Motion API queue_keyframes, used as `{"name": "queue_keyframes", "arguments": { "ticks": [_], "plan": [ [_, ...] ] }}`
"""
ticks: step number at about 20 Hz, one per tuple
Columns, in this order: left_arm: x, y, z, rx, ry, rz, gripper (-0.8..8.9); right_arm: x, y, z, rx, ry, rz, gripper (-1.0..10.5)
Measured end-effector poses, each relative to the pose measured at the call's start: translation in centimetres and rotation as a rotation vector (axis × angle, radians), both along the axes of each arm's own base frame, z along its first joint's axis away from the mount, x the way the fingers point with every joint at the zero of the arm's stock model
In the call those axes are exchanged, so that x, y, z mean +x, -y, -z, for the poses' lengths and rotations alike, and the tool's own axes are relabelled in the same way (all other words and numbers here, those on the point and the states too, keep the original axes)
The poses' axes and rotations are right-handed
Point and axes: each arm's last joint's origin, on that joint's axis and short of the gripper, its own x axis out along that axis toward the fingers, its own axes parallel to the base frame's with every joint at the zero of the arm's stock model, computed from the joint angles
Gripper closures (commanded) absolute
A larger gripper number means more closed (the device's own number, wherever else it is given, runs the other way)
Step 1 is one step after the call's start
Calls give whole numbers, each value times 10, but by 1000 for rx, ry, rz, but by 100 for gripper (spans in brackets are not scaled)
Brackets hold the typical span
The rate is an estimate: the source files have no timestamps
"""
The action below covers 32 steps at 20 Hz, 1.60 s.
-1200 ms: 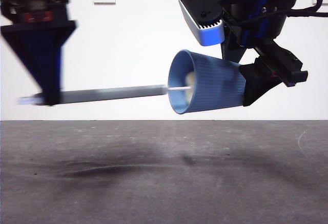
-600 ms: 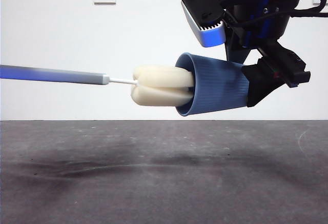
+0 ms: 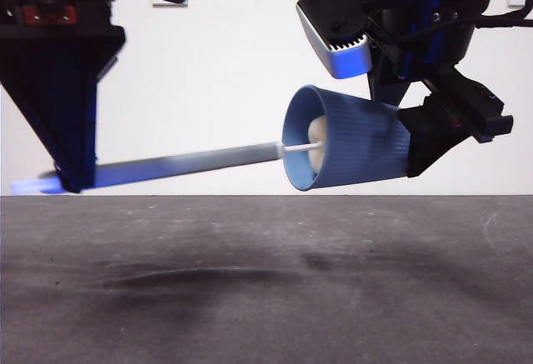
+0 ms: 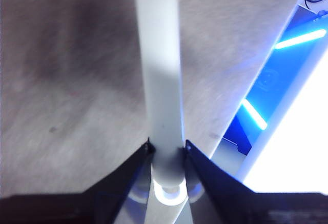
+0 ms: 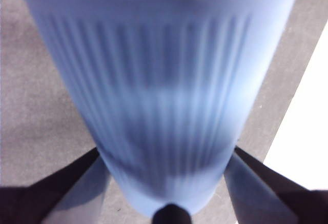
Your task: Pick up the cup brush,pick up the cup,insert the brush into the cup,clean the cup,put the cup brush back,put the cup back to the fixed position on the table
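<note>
While the right gripper [image 3: 412, 143], jaws clamped on the cup [image 3: 346, 139], holds it sideways mid-frame above the worktop [image 3: 266, 297], the left gripper [image 3: 71, 177], jaws clamped on the brush [image 3: 191, 162], keeps its sponge inside.

The cup brush [image 3: 187, 162] is now pushed deep into the cup [image 3: 346, 140], its sponge head inside again, and the left gripper [image 3: 71, 182] is back at the frame's left.
</note>
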Motion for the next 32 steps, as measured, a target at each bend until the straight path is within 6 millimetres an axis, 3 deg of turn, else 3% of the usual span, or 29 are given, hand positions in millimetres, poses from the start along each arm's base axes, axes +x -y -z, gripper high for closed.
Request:
{"name": "queue_keyframes", "arguments": {
  "ticks": [7, 15, 24, 32],
  "plan": [
    [6, 10, -2, -101, 68, -31, 822, -3, -2, -1, 4, 24, 26, 959],
    [2, -5, -3, 71, 113, -128, 822, -8, -7, 0, 113, 4, 79, 959],
    [-10, -42, -28, 85, 147, -296, 822, -9, -5, -4, 441, 29, 391, 959],
    [-1, -48, -32, 5, 196, -465, 822, -21, 9, -27, 780, 48, 643, 959]
  ]
}}
